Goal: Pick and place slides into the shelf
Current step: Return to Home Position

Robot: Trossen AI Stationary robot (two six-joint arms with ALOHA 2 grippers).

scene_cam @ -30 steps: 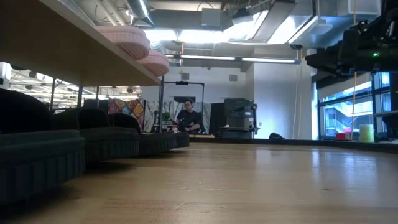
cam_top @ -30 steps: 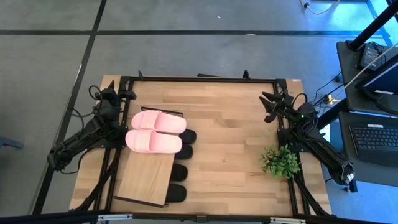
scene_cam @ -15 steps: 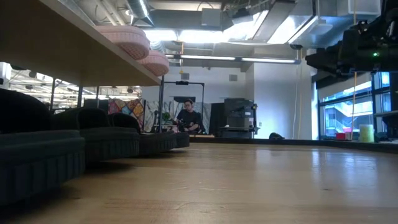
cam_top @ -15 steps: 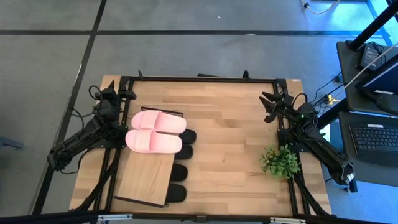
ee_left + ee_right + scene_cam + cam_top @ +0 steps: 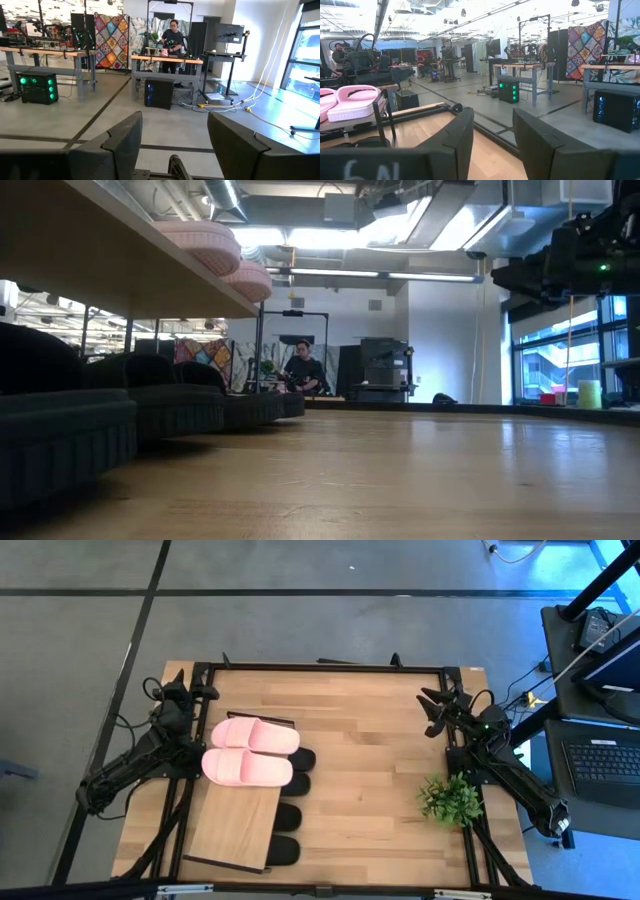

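Nothing has shifted since a second ago: both arms sit where they were, so you are at the tail of the return home, and the placing itself looks done. On the tabletop [image 5: 370, 740] the shelf [image 5: 235, 830] stands along the left side. The pink slides [image 5: 250, 750] lie side by side on one end of its plank. The four black slides [image 5: 290, 815] are tucked beneath it, with only their heels showing past the edge from above. Your left end effector [image 5: 205, 693] is folded back at the tabletop's left edge, just beside the shelf, fingers spread and empty. The right end effector [image 5: 428, 712] is over by the right edge, likewise spread and holding nothing, with the plant [image 5: 450, 798] near its arm. Next you need only confirm both arms are parked; no slide lies out on the open tabletop.
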